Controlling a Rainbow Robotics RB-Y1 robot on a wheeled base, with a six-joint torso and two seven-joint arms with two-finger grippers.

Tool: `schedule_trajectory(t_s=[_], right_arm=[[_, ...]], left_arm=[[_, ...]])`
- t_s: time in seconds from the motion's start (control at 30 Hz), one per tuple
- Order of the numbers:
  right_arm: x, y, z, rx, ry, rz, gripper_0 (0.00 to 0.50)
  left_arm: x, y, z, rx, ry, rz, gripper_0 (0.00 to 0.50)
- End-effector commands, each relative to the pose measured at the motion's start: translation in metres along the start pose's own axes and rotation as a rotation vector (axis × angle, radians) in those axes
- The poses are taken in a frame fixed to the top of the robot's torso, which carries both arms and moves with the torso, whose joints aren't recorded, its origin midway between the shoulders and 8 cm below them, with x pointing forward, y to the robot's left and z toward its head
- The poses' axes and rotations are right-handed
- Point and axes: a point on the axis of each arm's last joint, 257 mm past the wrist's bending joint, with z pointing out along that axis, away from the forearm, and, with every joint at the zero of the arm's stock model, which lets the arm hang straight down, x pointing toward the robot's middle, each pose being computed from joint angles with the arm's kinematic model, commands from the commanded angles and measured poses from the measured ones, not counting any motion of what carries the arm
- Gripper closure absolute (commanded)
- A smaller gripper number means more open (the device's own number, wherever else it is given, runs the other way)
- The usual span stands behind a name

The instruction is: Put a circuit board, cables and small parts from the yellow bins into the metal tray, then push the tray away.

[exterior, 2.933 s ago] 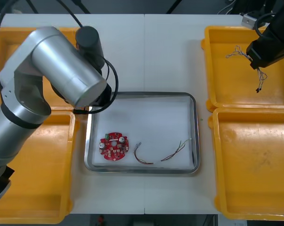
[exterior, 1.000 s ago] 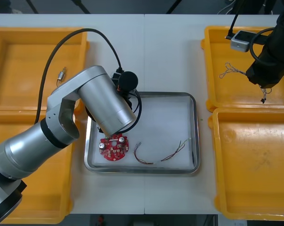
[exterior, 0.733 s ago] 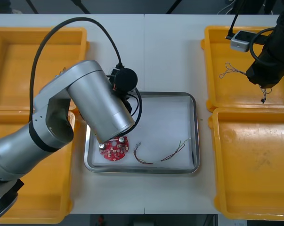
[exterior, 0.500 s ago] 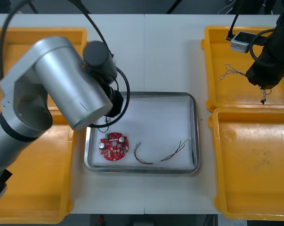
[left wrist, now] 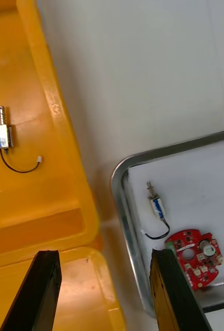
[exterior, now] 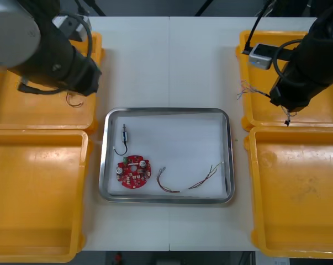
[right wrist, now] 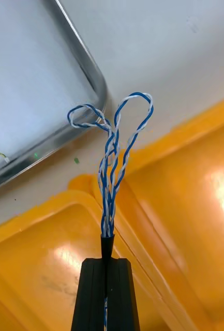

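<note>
Right gripper (right wrist: 106, 262) is clamped tight on the blue and white cable (right wrist: 112, 155), gripping it partway along; the strand runs straight out from the fingertips and ends in two loops, which in the wrist view hang over the table strip just short of the tray (right wrist: 29, 62) corner; in the front view this gripper (exterior: 284, 102) sits above the inner edge of the far right bin (exterior: 260, 116), so the tray (exterior: 166, 111) lies to the robot's left and slightly nearer; both grippers are about equally near the tray; the coming move looks like a short carry leftward over the bin wall and tray rim, loops leading. Inside the tray lie the board (exterior: 133, 173), a small part (exterior: 123, 134) with a black lead and one cable (exterior: 206, 176); the far right quarter is bare and seems the safest landing spot. Left gripper (left wrist: 104, 253) hangs wide open by the far left bin (left wrist: 18, 77), clear of the path; a second part (left wrist: 3, 135) lies in that bin.
</note>
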Motion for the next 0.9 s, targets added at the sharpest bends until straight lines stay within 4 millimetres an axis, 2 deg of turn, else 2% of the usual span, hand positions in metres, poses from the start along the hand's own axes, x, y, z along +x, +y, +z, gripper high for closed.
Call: schedule_trajectory(t_s=[0.03, 0.33, 0.5, 0.63, 0.9], right_arm=[[-0.036, 0.031, -0.003, 0.010, -0.052, -0.174, 0.500], [-0.077, 0.091, 0.026, -0.043, -0.102, -0.389, 0.500], [-0.095, 0.107, 0.045, -0.049, -0.107, -0.448, 0.500], [-0.103, 0.108, 0.059, -0.038, -0.097, -0.471, 0.500], [-0.114, 0.095, 0.086, -0.047, -0.087, -0.536, 0.500]], left_arm=[[-0.045, 0.047, -0.032, 0.028, -0.062, 0.006, 0.000], [-0.070, 0.104, -0.025, 0.042, -0.063, -0.022, 0.000], [-0.074, 0.129, -0.014, 0.013, -0.064, -0.078, 0.000], [-0.076, 0.145, -0.006, -0.016, -0.071, -0.107, 0.000], [-0.076, 0.154, 0.018, -0.102, -0.073, -0.082, 0.000]])
